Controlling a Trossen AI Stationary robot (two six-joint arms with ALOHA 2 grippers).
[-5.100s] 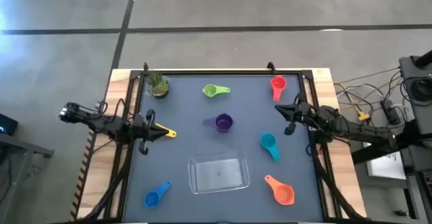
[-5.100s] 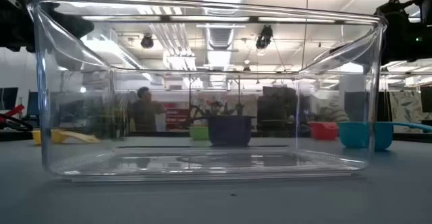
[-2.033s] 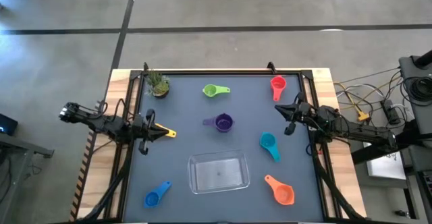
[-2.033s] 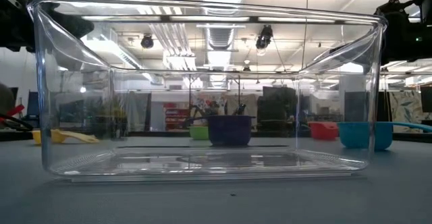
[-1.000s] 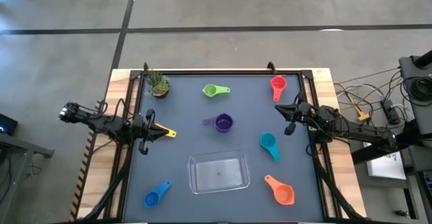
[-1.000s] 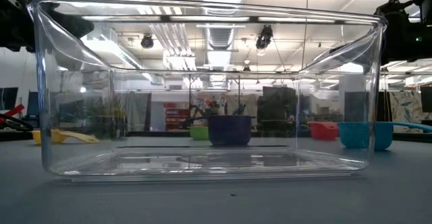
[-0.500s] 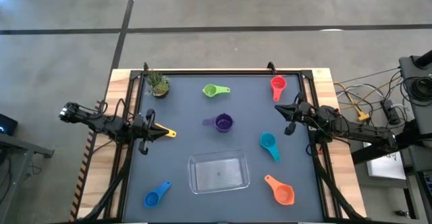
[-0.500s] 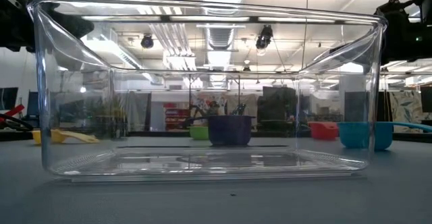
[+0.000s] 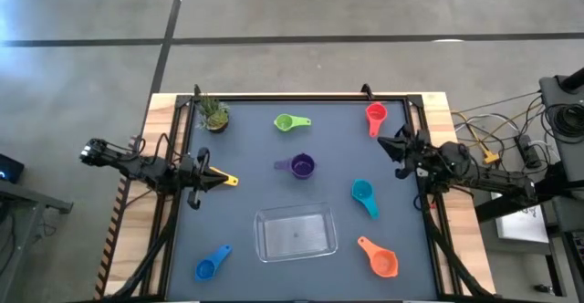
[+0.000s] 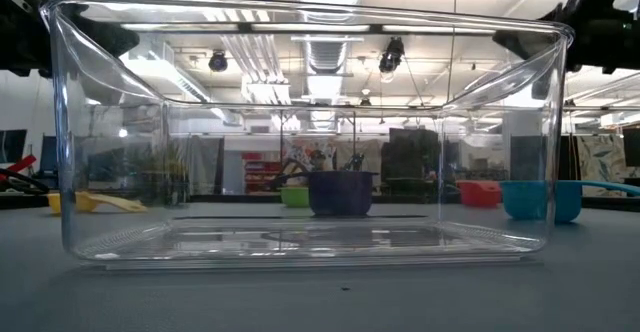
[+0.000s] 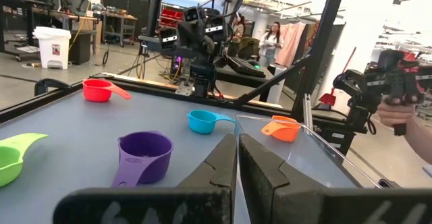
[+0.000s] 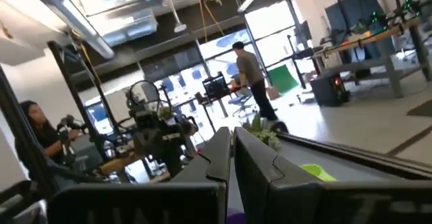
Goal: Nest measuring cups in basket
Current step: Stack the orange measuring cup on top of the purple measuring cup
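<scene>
Basket (image 10: 300, 242) fills my low view, blue cup out of frame; overhead shows it. Left gripper (image 9: 222, 181) and right gripper (image 9: 383, 141) clenched, empty.

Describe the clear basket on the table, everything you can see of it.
The basket is a clear, glossy plastic tray, rectangular with rounded corners and a flat bottom. Its walls flare slightly outward toward the rim. It sits upright and flat on the dark grey table, near the front edge at about the middle. Nothing lies inside it, and no cup or gripper touches it. The purple measuring cup sits apart behind it.
</scene>
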